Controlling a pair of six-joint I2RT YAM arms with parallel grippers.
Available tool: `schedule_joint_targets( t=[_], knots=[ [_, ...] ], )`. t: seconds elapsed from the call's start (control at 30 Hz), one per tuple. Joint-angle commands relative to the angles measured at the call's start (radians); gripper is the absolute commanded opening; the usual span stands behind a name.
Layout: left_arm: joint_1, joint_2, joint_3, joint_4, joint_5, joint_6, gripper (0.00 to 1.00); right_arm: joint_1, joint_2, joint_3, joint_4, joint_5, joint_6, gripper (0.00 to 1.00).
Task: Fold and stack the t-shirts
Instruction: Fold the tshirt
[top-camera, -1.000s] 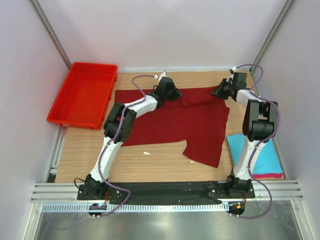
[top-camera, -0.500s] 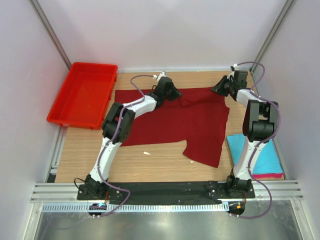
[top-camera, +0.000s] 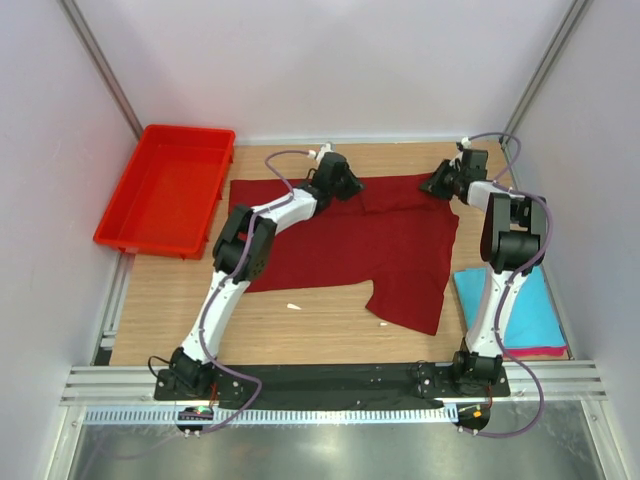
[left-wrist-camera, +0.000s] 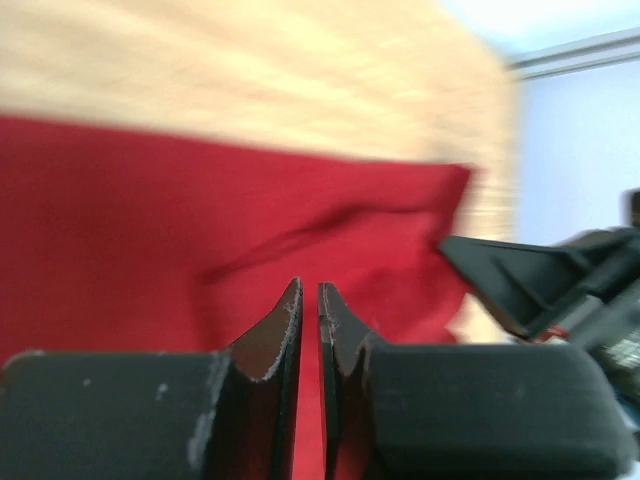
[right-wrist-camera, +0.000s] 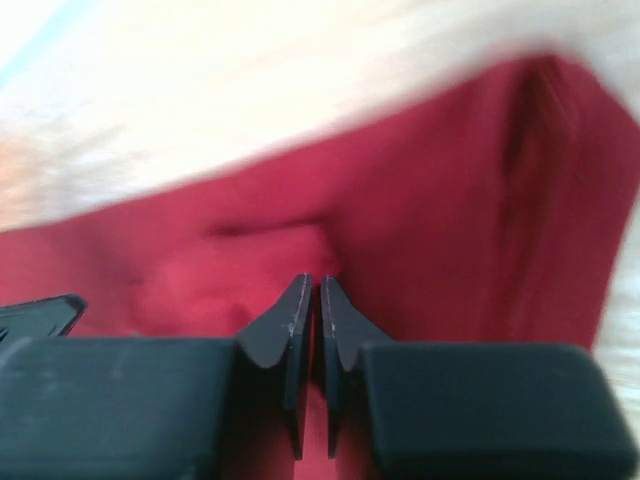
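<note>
Far left: bright red rigid plastic tray (top-camera: 165, 190), at far-left corner of the wooden surface (top-camera: 330, 325). Next: left fingers (left-wrist-camera: 285, 325) at far hem of dark maroon cloth t-shirt (top-camera: 340, 250), itself spread flat mid-surface, only far sleeve folded in; parted by a thin slit only, no cloth seen in it. Further right: right fingers (right-wrist-camera: 296, 310) at same shirt's far-right corner, likewise barely apart, nothing visibly pinched. Far right: folded turquoise t-shirt (top-camera: 530, 305) atop pink t-shirt (top-camera: 545, 351), beside right arm. Risk, prob.: w/ so narrow a slit, snagging the hem on lift-off and dragging it up, rumpling the far edge. From top view: whole layout, but no finger gap. From wrist views: the gap, though blurred, w/o tray or stack.
</note>
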Motion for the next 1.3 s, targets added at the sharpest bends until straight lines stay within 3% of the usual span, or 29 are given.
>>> schedule_joint_targets(
  t=[0.0, 0.17, 0.33, 0.5, 0.67, 0.9, 1.17, 1.27],
  knots=[
    [0.013, 0.038, 0.040, -0.135, -0.006, 0.045, 0.11, -0.007, 0.004, 0.028, -0.025, 0.031, -0.032, 0.16],
    [0.012, -0.069, -0.018, -0.192, -0.040, 0.127, 0.18, -0.009, -0.035, 0.092, -0.204, 0.085, -0.083, 0.37],
    [0.004, -0.158, 0.004, -0.275, -0.048, 0.181, 0.26, -0.009, -0.044, 0.214, -0.465, 0.212, -0.147, 0.45],
    [-0.017, -0.154, 0.050, -0.250, 0.068, 0.176, 0.29, 0.006, -0.052, 0.313, -0.535, 0.214, -0.163, 0.49],
    [-0.021, -0.062, 0.067, -0.137, 0.195, 0.047, 0.24, 0.014, 0.036, 0.410, -0.548, 0.108, -0.140, 0.61],
    [-0.027, 0.056, 0.067, -0.029, 0.316, -0.051, 0.21, 0.014, 0.152, 0.456, -0.470, -0.033, -0.111, 0.61],
    [-0.030, -0.005, -0.118, -0.012, 0.317, -0.045, 0.19, 0.014, 0.186, 0.418, -0.444, -0.082, -0.112, 0.58],
    [-0.030, -0.007, -0.132, -0.016, 0.320, -0.039, 0.19, 0.014, 0.188, 0.401, -0.418, -0.122, -0.102, 0.52]
  ],
)
